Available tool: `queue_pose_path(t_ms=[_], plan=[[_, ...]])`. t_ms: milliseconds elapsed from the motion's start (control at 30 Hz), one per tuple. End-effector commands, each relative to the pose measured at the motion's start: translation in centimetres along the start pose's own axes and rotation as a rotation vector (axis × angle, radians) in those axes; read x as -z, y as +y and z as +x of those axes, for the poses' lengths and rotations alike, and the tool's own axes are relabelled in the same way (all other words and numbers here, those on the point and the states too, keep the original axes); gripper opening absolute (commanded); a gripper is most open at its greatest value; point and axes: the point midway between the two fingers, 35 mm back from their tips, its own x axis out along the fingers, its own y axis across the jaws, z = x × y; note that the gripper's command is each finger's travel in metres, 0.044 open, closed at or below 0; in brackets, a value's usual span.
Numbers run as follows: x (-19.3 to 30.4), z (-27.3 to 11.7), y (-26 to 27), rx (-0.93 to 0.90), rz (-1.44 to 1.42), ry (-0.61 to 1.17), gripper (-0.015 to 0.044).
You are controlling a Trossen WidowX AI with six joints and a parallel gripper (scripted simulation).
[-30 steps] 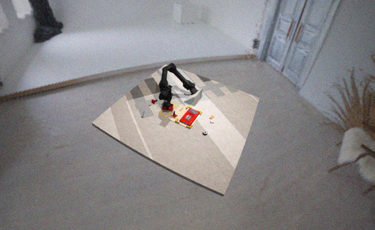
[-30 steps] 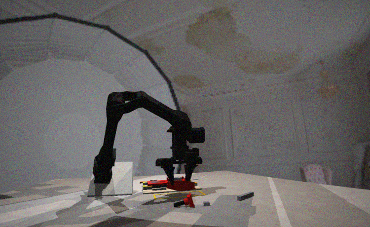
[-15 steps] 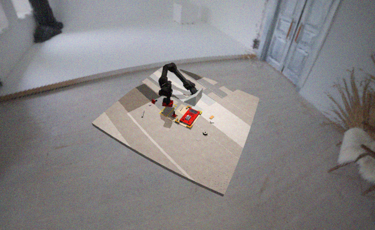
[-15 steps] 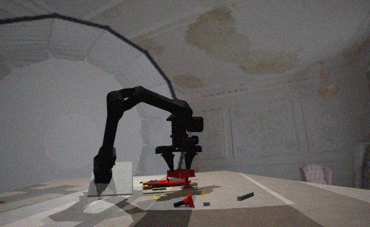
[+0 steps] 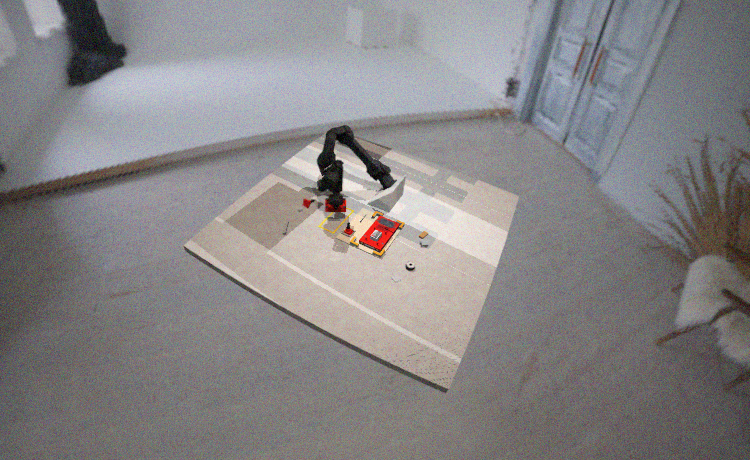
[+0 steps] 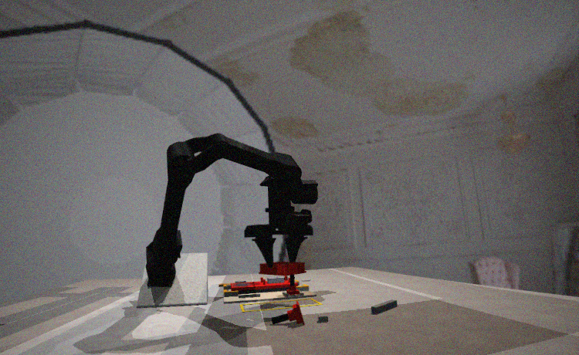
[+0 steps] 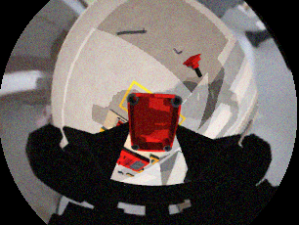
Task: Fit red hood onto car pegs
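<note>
My gripper (image 6: 279,261) is shut on the red hood (image 6: 282,268) and holds it in the air above the table. In the wrist view the hood (image 7: 153,120) sits between the fingers, flat roof up, with dark corner holes showing. In the top view the hood (image 5: 331,206) hangs over the yellow outlined square (image 5: 335,221), left of the red car chassis (image 5: 381,230) in its jig. The grey engine block (image 5: 376,234) sits on the chassis deck. The pegs are too small to make out.
A small red and black tool (image 6: 290,315) lies in front of the yellow square. A dark bar (image 6: 383,306) and a small dark cube (image 6: 322,319) lie on the table. A round black-and-white part (image 5: 409,265) and a small orange block (image 5: 423,234) lie right of the jig.
</note>
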Motion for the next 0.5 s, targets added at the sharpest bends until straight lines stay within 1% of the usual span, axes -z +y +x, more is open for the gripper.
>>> queue_pose_path(t_ms=[0, 467], plan=[[0.04, -0.05, -0.05, -0.002, -0.110, -0.001, 0.0000], [0.20, -0.13, -0.19, -0.002, -0.454, 0.000, 0.0000]])
